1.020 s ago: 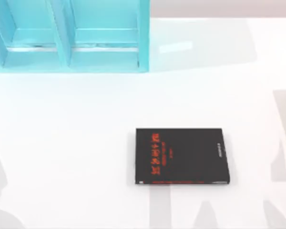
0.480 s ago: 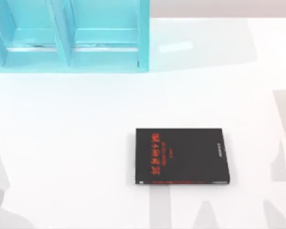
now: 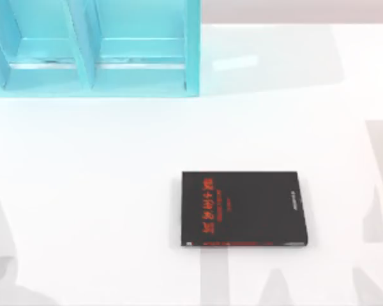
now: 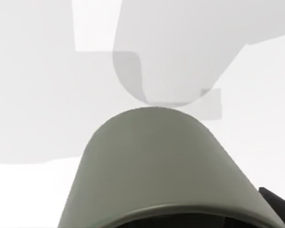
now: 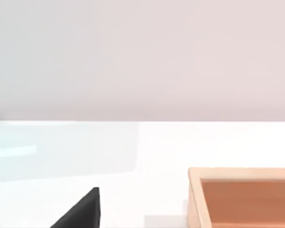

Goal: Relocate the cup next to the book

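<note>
Cup (image 4: 156,166) is sitting right up against the left wrist camera, olive wall taking up the lower half of that view, rim toward the lens. A dark sliver at the frame's lower corner beside the cup may be a finger, but I can't tell whether the left fingers are open, closed or gripping it. Pale bench (image 4: 33,190) is lying beyond the cup.

Top view: book (image 3: 242,208) is lying flat right of centre on the bench, red lettering toward its left end, thin red stripe along its near edge. Teal shelf (image 3: 92,48) is standing at the far left.

Right wrist view is showing a black fingertip and a tan open box (image 5: 242,197) on the bench; can't tell the right fingers' state either.

Versus 1.0 s ago: book and shelf are staying put; the grey shadow at the near left edge is changing shape.
</note>
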`<state>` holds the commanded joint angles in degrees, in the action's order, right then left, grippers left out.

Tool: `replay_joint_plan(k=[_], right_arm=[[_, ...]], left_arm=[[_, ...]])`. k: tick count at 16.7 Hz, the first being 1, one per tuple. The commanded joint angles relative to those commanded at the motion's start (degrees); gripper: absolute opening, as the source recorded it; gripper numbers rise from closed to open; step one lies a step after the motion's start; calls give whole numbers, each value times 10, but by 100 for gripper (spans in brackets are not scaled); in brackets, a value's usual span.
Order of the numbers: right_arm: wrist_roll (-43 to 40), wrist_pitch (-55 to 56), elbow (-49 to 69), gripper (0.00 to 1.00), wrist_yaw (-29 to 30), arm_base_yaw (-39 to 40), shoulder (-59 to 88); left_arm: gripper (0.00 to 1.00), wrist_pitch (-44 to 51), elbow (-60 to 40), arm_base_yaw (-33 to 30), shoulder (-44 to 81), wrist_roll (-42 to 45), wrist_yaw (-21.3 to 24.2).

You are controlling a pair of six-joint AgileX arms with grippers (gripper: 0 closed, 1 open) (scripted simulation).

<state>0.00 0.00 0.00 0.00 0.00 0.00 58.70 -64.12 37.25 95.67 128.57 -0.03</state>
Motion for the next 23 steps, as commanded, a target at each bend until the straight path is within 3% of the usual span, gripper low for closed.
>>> replay_joint_plan(k=[4, 9, 16, 23], right_arm=[[0, 0, 0, 100, 0, 0, 0], [0, 0, 0, 100, 0, 0, 0], [0, 0, 0, 100, 0, 0, 0], [0, 0, 0, 100, 0, 0, 0]], left_arm=[[0, 0, -13, -17, 9, -32, -6], [0, 5, -76, -106, 48, -208, -27], [0, 31, -182, -305, 125, -663, -46], [0, 75, -261, -511, 188, -1142, -28]])
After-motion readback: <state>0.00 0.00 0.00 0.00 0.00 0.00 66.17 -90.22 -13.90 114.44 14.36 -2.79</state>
